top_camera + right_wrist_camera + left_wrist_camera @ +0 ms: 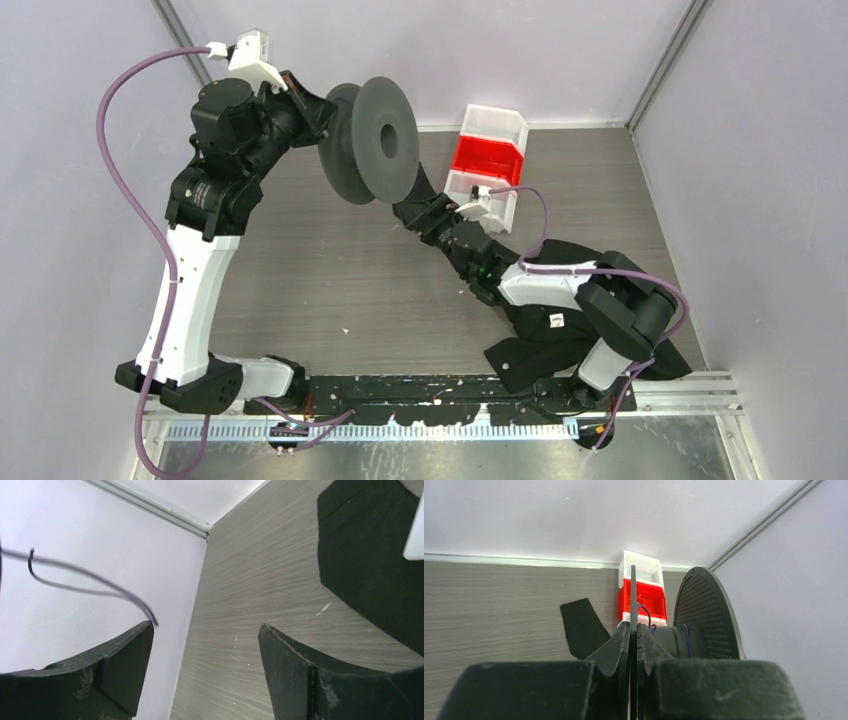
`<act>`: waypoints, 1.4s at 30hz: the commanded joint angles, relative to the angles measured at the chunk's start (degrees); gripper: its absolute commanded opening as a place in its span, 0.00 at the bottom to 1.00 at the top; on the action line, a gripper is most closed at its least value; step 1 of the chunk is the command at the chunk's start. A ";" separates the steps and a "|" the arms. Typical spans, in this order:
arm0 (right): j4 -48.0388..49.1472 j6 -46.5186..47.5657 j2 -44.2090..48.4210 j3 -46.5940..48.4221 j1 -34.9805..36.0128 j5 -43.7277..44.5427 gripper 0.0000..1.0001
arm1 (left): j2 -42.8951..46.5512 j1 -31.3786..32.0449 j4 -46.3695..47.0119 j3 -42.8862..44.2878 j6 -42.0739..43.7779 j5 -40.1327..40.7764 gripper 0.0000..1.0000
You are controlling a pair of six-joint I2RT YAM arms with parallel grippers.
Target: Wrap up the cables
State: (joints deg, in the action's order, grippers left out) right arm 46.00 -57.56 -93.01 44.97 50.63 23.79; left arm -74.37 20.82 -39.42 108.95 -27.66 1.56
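Observation:
My left gripper (322,108) (633,630) is shut on the rim of one flange of the dark grey reel (385,140) and holds it up near the back wall. In the left wrist view that flange (633,592) is edge-on between my fingers, and the hub (671,640) carries a few turns of the thin dark cable (687,640). My right gripper (405,210) (205,630) is open and empty just below the reel. A loose loop of the cable (90,577) hangs by its left fingertip (135,645), not pinched.
A red and white bin (490,160) (642,592) stands at the back wall, right of the reel. A flat black piece (581,627) (370,555) lies on the table beside it. A black garment (560,320) lies under the right arm. Walls close in on the left, back and right.

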 commanded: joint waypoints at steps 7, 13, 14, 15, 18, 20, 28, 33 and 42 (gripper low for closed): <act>7.50 1.49 -3.15 6.83 0.17 5.91 0.82 | 2.63 -0.31 6.80 0.94 -1.40 1.08 0.01; 6.45 0.78 -6.86 10.75 0.08 7.95 0.46 | 3.34 -0.33 7.24 -0.04 -1.41 1.95 0.01; 6.39 0.58 -7.11 11.09 0.00 7.44 0.32 | 3.40 -0.34 7.23 -0.19 -1.23 2.14 0.00; 6.23 0.64 -7.20 11.20 -0.14 6.50 0.18 | 3.35 -0.34 7.14 -0.22 -0.96 2.46 0.01; 3.33 0.86 -5.21 10.31 -0.29 2.92 0.01 | 3.52 -0.32 7.08 -0.84 0.22 3.98 0.01; -1.07 2.30 -2.53 9.36 -0.31 -0.85 0.01 | 3.67 -0.33 7.36 -2.07 1.73 6.56 0.00; -27.95 11.35 7.15 11.54 0.89 -21.81 0.00 | 1.33 0.07 9.68 -8.94 2.48 19.44 0.01; -37.70 17.86 12.26 15.64 1.27 -34.66 0.01 | 0.10 0.58 12.27 -14.89 6.63 19.97 0.01; -37.91 14.30 14.20 22.72 -1.74 -55.79 0.00 | 1.60 0.80 16.54 -23.80 12.51 14.69 0.01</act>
State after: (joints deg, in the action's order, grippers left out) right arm 6.24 -40.49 -80.18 64.27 50.92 -21.69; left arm -75.85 21.34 -32.36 86.06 -17.74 18.39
